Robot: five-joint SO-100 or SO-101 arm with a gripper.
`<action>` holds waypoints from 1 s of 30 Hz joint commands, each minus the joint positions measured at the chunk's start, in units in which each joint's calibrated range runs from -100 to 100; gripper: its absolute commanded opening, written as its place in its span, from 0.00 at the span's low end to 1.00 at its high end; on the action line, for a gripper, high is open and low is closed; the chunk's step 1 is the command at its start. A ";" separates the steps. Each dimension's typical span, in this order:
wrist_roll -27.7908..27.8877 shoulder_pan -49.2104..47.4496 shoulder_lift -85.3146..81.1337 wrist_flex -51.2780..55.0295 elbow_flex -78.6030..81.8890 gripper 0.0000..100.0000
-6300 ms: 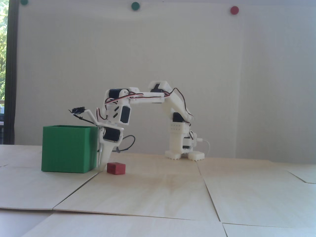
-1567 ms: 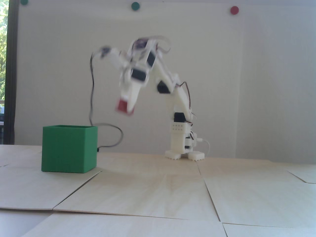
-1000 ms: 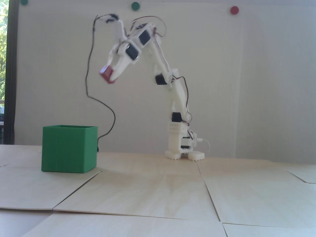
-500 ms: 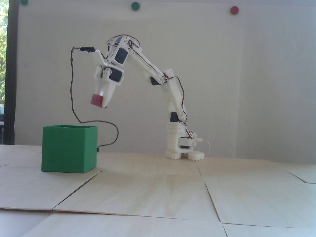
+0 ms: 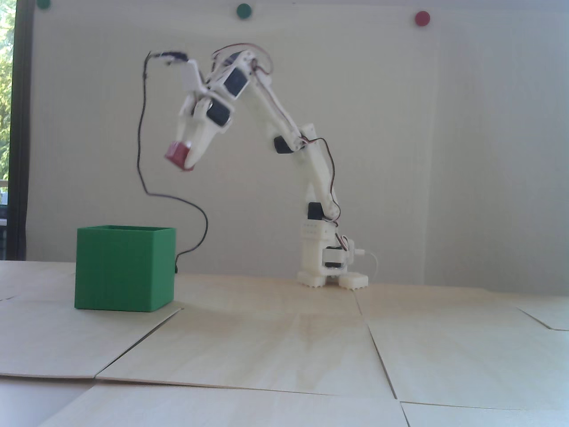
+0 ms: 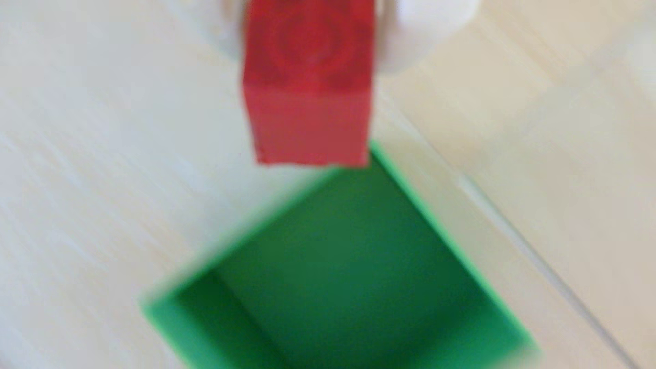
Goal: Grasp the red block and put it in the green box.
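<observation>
The red block (image 5: 177, 154) hangs high in the air, held between the white fingers of my gripper (image 5: 184, 156), which is shut on it. It is up and to the right of the green box (image 5: 122, 269), which stands on the table at the left in the fixed view. In the wrist view the red block (image 6: 309, 85) fills the top centre with a blurred white finger (image 6: 419, 32) on its right side. Below it lies the open top of the green box (image 6: 458, 244), its inside bare.
The arm's white base (image 5: 331, 267) stands at the back of the pale wooden table (image 5: 284, 347). A black cable (image 5: 146, 178) loops from the wrist down behind the box. Coloured round dots sit high on the wall (image 5: 243, 10).
Since half a second ago the gripper has risen a little with the red block still in it. Six seconds ago the block lay on the table beside the box.
</observation>
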 commanded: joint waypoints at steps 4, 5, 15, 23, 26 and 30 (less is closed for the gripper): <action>-5.45 -1.39 -4.62 -15.69 -4.98 0.03; -5.97 -1.39 -4.62 -16.96 -5.07 0.03; -11.75 -0.66 -4.70 -25.22 -5.34 0.03; -11.43 -1.15 -4.78 -8.78 -12.88 0.03; -11.38 -1.39 -4.78 -0.43 -18.21 0.03; -11.43 -2.35 -4.62 3.36 -20.60 0.03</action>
